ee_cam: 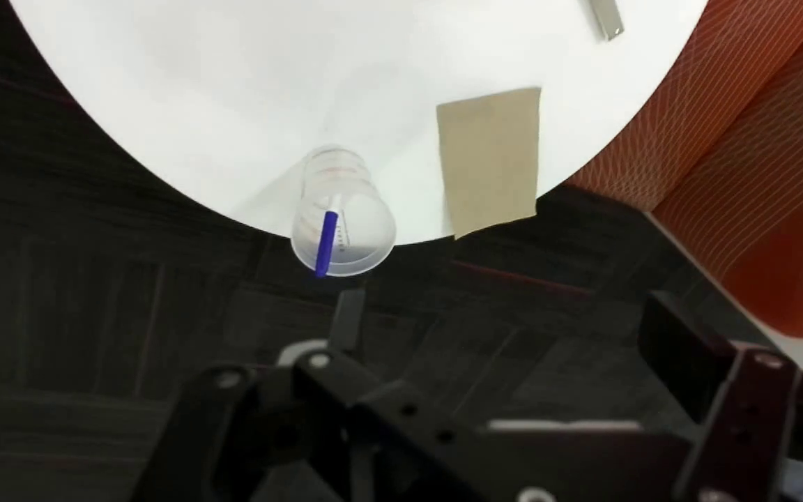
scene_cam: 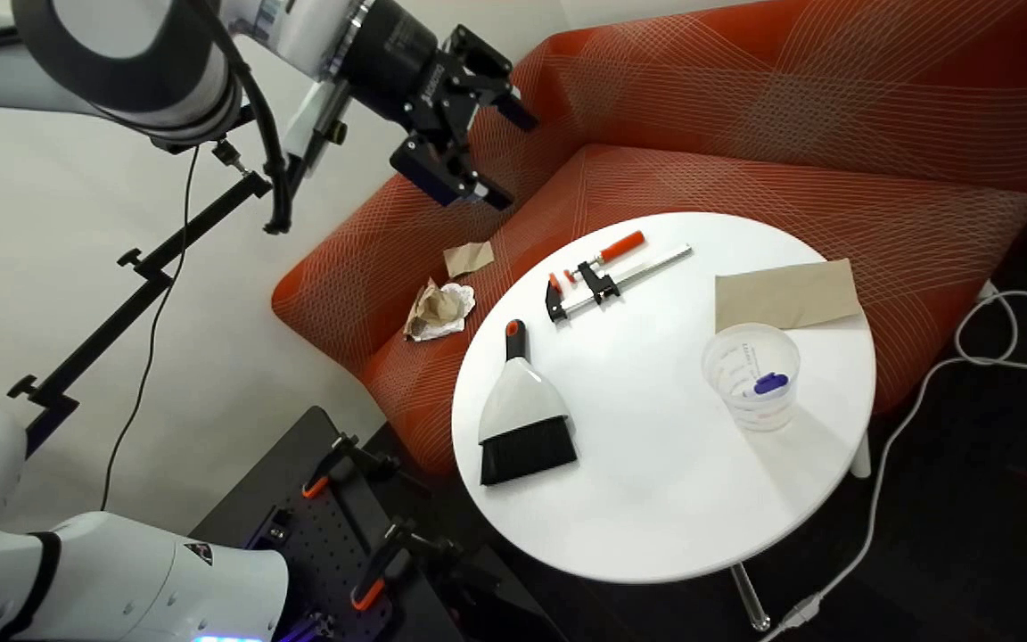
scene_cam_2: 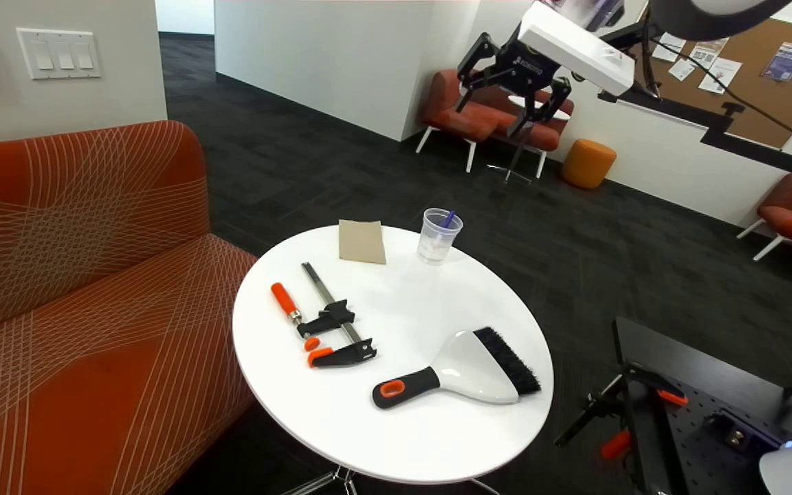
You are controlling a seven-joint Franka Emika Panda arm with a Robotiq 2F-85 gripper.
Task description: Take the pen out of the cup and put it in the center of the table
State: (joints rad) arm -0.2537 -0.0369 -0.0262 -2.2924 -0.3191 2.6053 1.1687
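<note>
Pen (ee_cam: 325, 240) is in the cup (ee_cam: 370, 224). Largest around it is the red, pale-lined sofa (scene_cam: 790, 183), and beside that stands the round white bench (scene_cam: 656, 499). Higher than the bench, well apart from the cup, hangs the gripper (scene_cam: 511, 158), its jaws released and spread wide. On the bench lie a white, black-bristled brush (scene_cam: 520, 397) and, next in size, a bar clamp (scene_cam_2: 339, 313) with a red-orange handle, then a sheet of brown paper (ee_cam: 491, 157) by the rim. Near the paper stands the translucent cup, upright. The pen, blue and slim, leans inside, its top at the cup's lip.
</note>
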